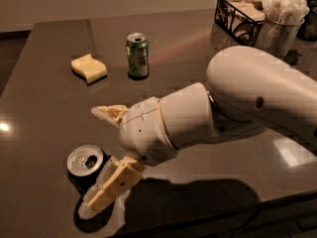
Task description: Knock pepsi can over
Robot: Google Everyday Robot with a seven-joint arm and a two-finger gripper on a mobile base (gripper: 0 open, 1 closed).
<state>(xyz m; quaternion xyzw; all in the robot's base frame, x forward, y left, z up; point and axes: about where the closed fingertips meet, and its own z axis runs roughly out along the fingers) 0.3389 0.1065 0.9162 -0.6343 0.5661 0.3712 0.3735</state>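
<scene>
The gripper (93,163) is at the lower left of the frame. Its two fingers are spread wide, and the pepsi can (83,157) stands upright between them, close to the lower finger. Left of the can the table (34,133) is free up to its edge. A sponge (89,68) and a green can (137,55) stand well apart in the upper left. The thick arm (257,93) blocks the right side.
</scene>
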